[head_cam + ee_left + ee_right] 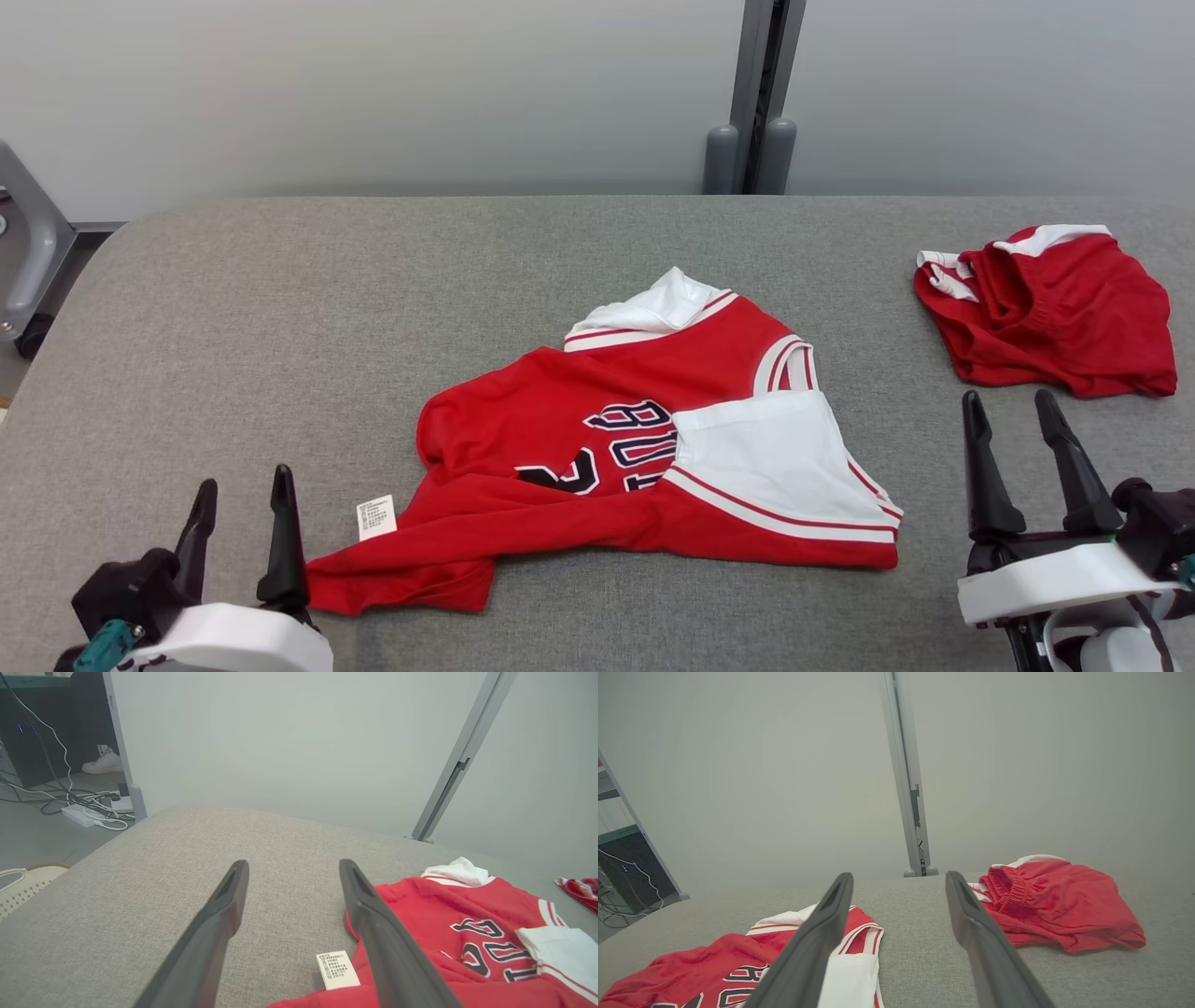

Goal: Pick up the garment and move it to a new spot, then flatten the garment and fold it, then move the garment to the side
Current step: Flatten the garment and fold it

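Grey table, red shorts crumpled at two o'clock, grey post at twelve, left wrist view: cables, white shoe at ten.

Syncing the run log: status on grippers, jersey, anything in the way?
Left gripper open, empty. Right gripper open, empty. Red jersey crumpled, not flattened. Red shorts at far right, clear of it.

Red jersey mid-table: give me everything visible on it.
The jersey is red soft-looking fabric with white, red-striped trim and dark lettering. It lies crumpled on the grey table, centre, a white panel folded across its right side and a white care label sticking out at its near-left edge.
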Robot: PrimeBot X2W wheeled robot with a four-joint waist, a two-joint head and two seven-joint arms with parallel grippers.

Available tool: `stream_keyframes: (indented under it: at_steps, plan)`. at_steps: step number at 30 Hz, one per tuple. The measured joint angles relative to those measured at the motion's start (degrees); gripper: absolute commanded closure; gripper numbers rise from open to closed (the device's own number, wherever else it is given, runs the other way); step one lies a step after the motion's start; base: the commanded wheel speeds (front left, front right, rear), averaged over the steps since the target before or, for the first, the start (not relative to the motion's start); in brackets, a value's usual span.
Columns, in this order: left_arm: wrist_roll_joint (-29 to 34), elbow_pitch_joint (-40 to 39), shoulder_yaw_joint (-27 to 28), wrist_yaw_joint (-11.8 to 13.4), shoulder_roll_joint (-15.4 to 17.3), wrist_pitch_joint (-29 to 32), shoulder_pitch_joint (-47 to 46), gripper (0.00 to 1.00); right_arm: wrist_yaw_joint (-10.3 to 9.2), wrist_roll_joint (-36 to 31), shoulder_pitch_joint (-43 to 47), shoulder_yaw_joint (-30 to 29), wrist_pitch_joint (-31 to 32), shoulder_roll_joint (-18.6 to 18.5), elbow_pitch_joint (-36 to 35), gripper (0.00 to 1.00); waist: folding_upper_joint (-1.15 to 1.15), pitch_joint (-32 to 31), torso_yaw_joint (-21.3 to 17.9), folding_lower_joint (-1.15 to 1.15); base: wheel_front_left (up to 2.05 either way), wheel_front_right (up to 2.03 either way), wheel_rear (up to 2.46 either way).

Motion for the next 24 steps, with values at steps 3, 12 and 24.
stream_keyframes:
  at_steps: [3,12,24]
  plan:
    - [1.25,1.71,1.63,-1.93,-1.77,0.0,1.31,0.0,0.0,0.22,0.14,0.6,0.0,0.07,0.52,0.0,0.0,-0.29,-0.07,0.0,0.0,0.0,0.0]
    - [4.1,5.1,5.03,-6.03,-4.71,0.0,1.4,0.0,0.0,0.62,-0.09,0.92,0.0,-0.31,2.45,0.0,0.0,-0.32,0.59,0.0,0.0,0.0,0.0]
    - [6.68,7.44,6.61,-9.44,-6.78,0.0,-0.03,0.0,0.0,5.0,-9.85,9.85,0.0,-4.36,18.95,0.0,0.0,0.36,3.05,0.0,0.0,0.0,0.0]
